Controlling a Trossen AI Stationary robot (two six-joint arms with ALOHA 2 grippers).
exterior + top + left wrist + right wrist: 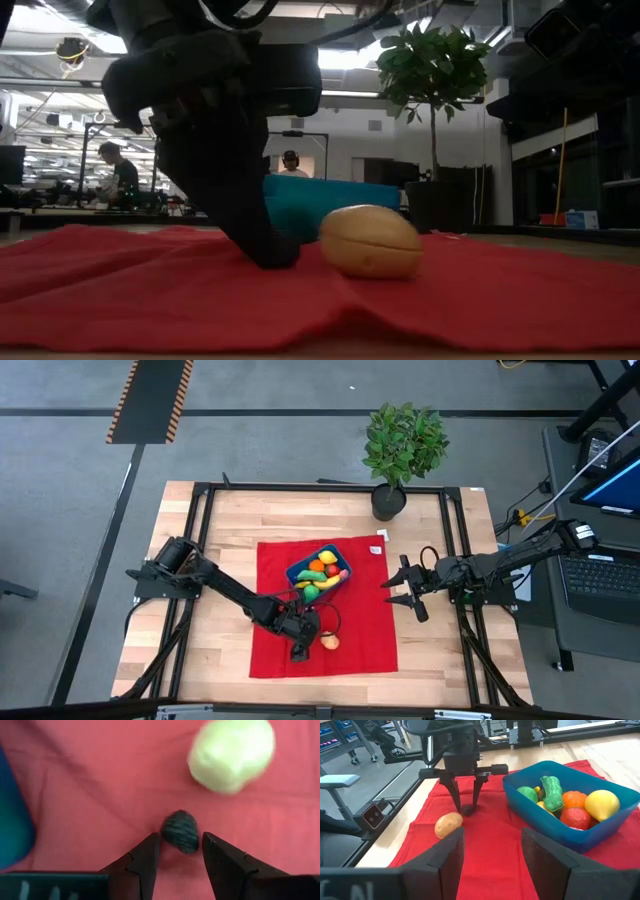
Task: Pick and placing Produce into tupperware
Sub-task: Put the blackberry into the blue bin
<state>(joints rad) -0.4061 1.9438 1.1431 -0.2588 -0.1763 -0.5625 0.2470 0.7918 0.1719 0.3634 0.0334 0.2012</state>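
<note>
A large red cloth point(355, 620) covers the middle of a wooden table point(180, 570). On the cloth's far half sits a blue rounded-rectangle plastic container point(296, 574) heaped with red, orange, yellow and green toy produce point(570, 802). Near the cloth's front edge the left gripper point(181, 852) points down, fingers spread around a small dark round toy fruit point(180, 831). Just beside it lies a tan potato-shaped toy point(371, 241). The right gripper point(403, 588) hovers with its fingers spread, holding nothing, at the cloth's right edge.

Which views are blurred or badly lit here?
Left wrist view: the pale potato is soft, the small dark piece sharper. Low view: the left gripper is a dark, backlit silhouette against bright ceiling lights. Right wrist view: evenly lit, blue container clear.
</note>
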